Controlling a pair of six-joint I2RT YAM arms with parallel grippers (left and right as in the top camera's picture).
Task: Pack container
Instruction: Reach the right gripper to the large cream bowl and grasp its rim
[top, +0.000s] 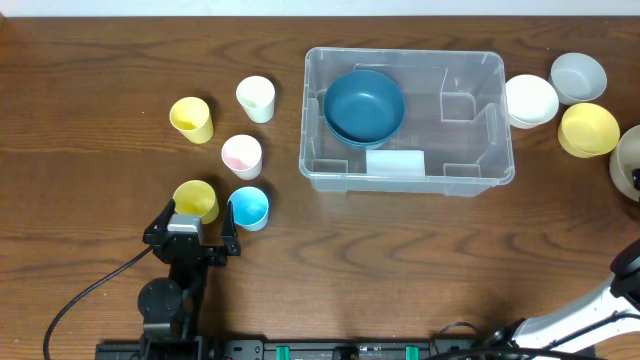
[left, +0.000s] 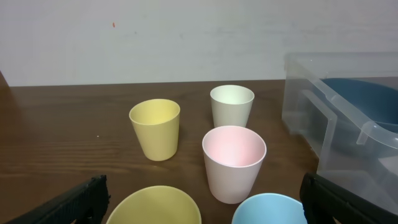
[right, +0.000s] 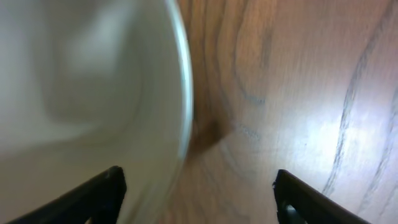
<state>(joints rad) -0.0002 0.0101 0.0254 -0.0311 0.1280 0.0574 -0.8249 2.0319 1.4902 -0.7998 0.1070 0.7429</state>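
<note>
- The container (top: 465, 150) sits just off the table's centre toward 1 o'clock, with a dark blue bowl (top: 364, 105) in its 9 o'clock end.
- Our left gripper (top: 195, 230), at the table's 7 o'clock, is spread wide, with a yellow cup (top: 195, 198) just ahead at 12 o'clock.
- Our right gripper (right: 199, 199) has its fingers apart. The rim of a pale bowl (right: 93, 81) (blurred, very close) lies between them, unclamped.

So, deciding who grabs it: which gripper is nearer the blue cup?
Left. The left gripper is beside the blue cup; the right arm is far off, past the container.
</note>
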